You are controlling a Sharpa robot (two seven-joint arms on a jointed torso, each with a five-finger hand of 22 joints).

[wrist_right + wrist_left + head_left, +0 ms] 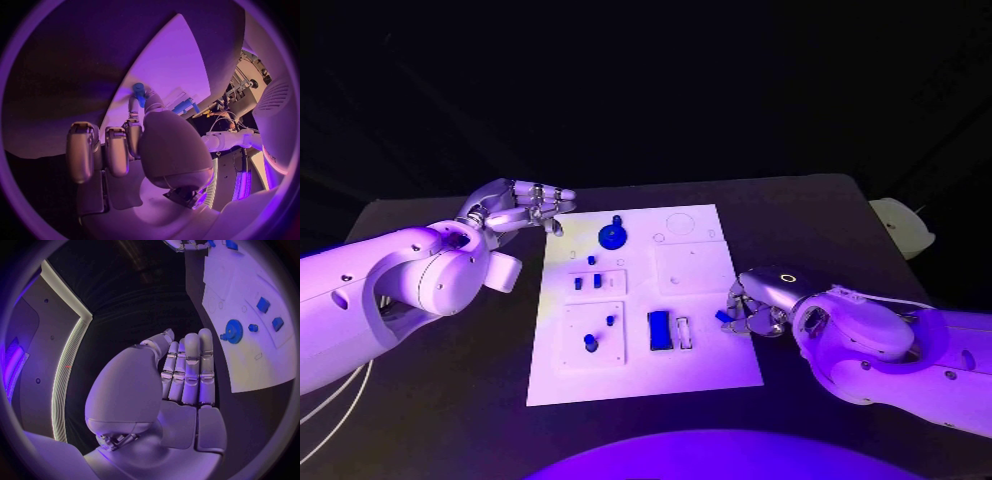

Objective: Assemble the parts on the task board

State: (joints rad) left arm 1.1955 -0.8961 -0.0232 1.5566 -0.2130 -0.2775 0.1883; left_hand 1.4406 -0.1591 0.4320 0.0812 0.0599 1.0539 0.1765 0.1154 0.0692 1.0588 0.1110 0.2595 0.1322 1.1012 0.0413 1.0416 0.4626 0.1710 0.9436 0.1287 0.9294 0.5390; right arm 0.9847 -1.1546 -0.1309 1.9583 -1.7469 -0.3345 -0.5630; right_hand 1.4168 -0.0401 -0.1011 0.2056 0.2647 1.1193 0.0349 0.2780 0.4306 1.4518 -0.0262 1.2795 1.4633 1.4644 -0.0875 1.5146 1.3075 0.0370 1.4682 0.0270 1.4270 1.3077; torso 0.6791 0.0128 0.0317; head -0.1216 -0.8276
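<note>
The white task board [697,345] lies in the middle of the table. A blue gear [613,236] sits near its far end, and a blue block [659,329] stands nearer me, with small blue parts [589,282] between them. My right hand [759,305] is at the board's right edge and pinches a small blue part [139,92] between thumb and a finger, well above the board [169,65]. My left hand [519,208] hovers off the board's far left corner. It holds nothing, its fingers [190,370] extended, with the gear [234,331] beyond them.
A pale object [903,228] sits at the table's right edge. Bare black table [790,215] surrounds the board on both sides. Several recesses and a white slotted piece [684,331] mark the board's surface.
</note>
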